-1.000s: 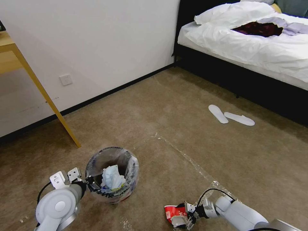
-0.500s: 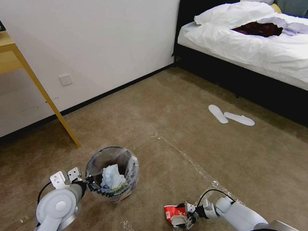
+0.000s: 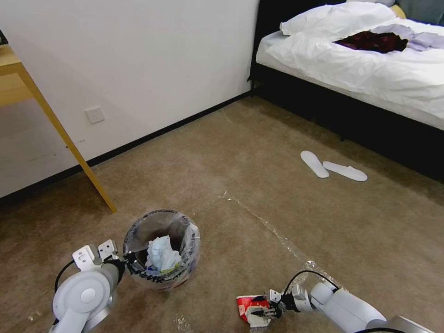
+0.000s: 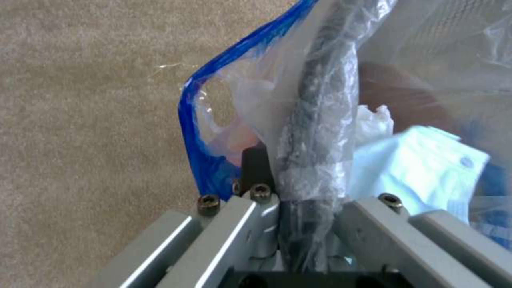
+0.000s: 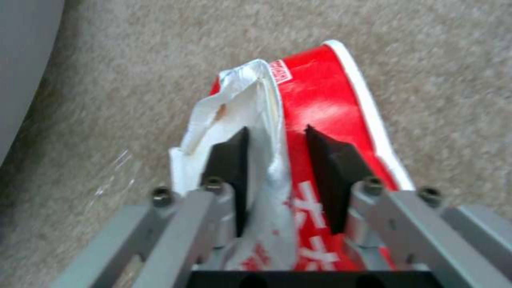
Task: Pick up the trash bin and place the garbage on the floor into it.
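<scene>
1. Between the right gripper's [image 5: 275, 176] black pads [image 5: 229, 160] stands the torn white rim of the crushed red-white bowl [image 5: 320, 108]. The jaws straddle that rim with a little daylight on the red side, so they look closing rather than clamped. The bowl lies flattened on the carpet [image 3: 259, 152], so the upright torn edge is the only part offering a pinch.
2. Across from it, the left gripper [image 4: 307, 200] is pressed together on the bin's [image 3: 159, 249] rim, bag film caught in the pinch. Gripping the rim presumably keeps the mouth open and the bin portable.
3. Inside the bin, just past those jaws, sits a bluish wad [image 3: 161, 254].
4. Beyond both jaws, well apart, tape [image 3: 268, 226] crosses the carpet; slippers [image 3: 330, 169] lie near the bed [image 3: 370, 69].
</scene>
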